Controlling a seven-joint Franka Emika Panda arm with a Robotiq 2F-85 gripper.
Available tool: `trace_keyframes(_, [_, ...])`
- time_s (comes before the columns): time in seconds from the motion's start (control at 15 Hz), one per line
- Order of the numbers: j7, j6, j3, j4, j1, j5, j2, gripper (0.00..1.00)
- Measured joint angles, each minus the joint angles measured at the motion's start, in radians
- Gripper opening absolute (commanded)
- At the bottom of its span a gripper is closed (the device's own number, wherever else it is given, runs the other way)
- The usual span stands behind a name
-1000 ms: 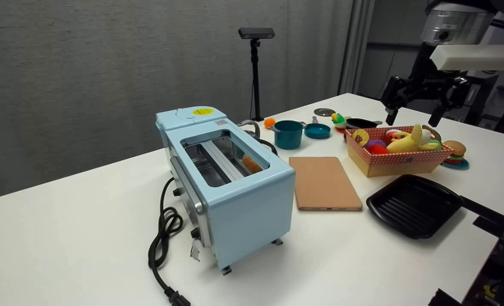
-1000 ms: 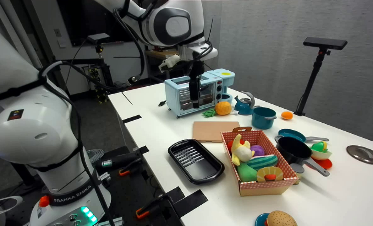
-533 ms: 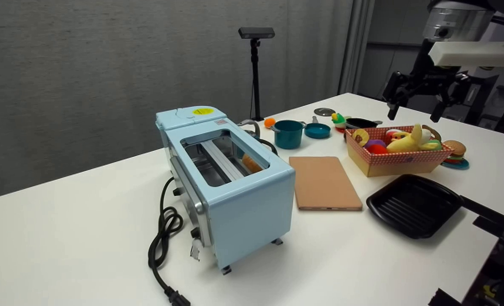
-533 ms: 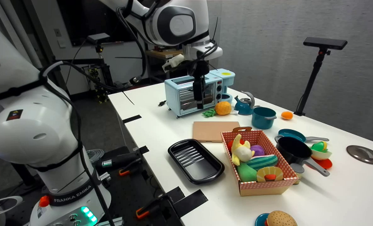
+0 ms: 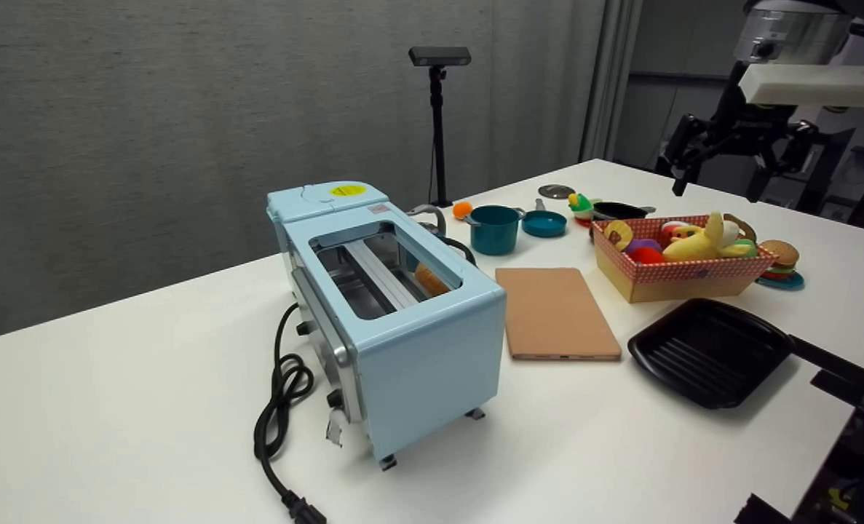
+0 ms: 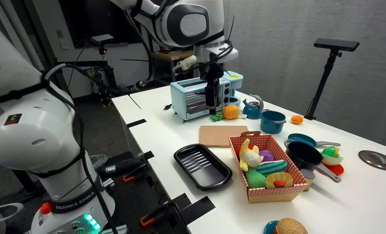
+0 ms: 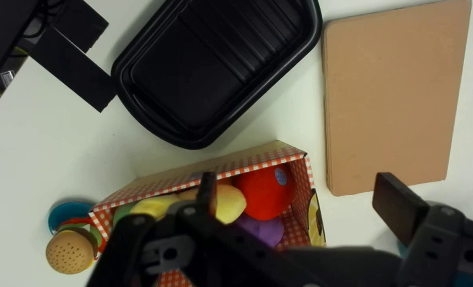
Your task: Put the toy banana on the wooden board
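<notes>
The toy banana, a curved yellow toy with a partly peeled look, lies in the checked crate among other toy foods in both exterior views (image 5: pixel 697 246) (image 6: pixel 244 155). In the wrist view its pale yellow tip (image 7: pixel 231 204) shows beside my left-hand finger, which hides part of it. The wooden board, flat and light brown, lies bare on the table (image 5: pixel 559 313) (image 6: pixel 215 135), and shows in the wrist view (image 7: pixel 391 95) at the upper right. My gripper (image 5: pixel 717 191) (image 6: pixel 212 110) (image 7: pixel 298 183) is open and empty, hanging in the air well above the table.
The checked crate (image 5: pixel 683 287) stands beside the board. A black grill pan (image 6: pixel 203 167) lies near both. A blue toaster oven (image 5: pixel 432 378) stands beyond the board. Pots (image 6: pixel 272 122), a dark pan (image 6: pixel 303 156) and a toy burger (image 6: pixel 290 226) stand around.
My open gripper has moved right in both exterior views, and a little upward in one of them. The banana, crate and board have not moved.
</notes>
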Motion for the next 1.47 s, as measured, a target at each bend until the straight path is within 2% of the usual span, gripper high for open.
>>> trace_keyframes(1.47, [0.004, 0.064, -0.092, 0.02, -0.097, -0.019, 0.033, 1.0])
